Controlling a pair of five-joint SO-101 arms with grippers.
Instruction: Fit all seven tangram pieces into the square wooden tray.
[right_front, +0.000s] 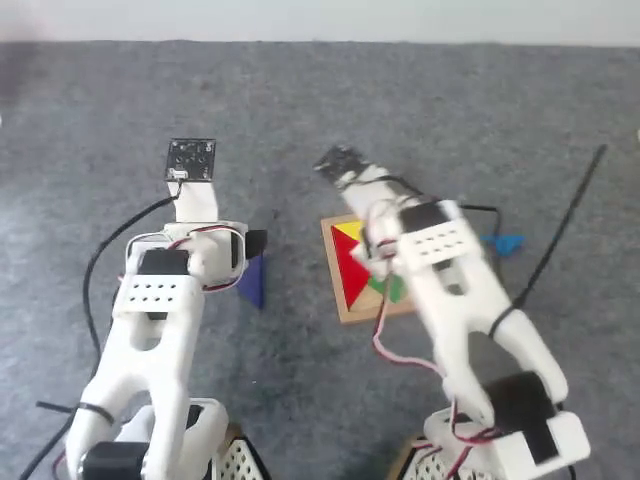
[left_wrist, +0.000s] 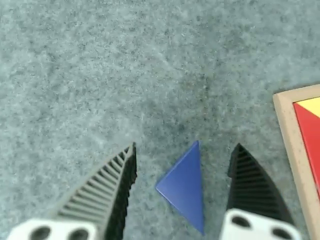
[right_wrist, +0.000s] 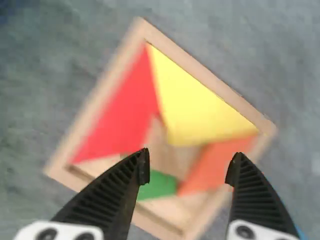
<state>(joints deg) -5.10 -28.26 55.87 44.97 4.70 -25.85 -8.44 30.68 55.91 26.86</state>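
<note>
The square wooden tray (right_front: 334, 275) lies at mid-table under my right arm (right_front: 440, 250). It holds a red triangle (right_wrist: 125, 120), a yellow triangle (right_wrist: 192, 105), an orange piece (right_wrist: 215, 162) and a green piece (right_wrist: 157, 185), with bare wood between them. My right gripper (right_wrist: 190, 160) hangs open above the tray's orange and green corner, holding nothing. A dark blue triangle (left_wrist: 185, 187) lies flat on the carpet left of the tray. My left gripper (left_wrist: 185, 150) is open, one finger on each side of that triangle. In the left wrist view the tray rim (left_wrist: 287, 130) is close by.
A light blue piece (right_front: 507, 243) lies on the grey carpet to the right of the right arm. Black cables trail from both arms. Open carpet stretches beyond the tray toward the far edge.
</note>
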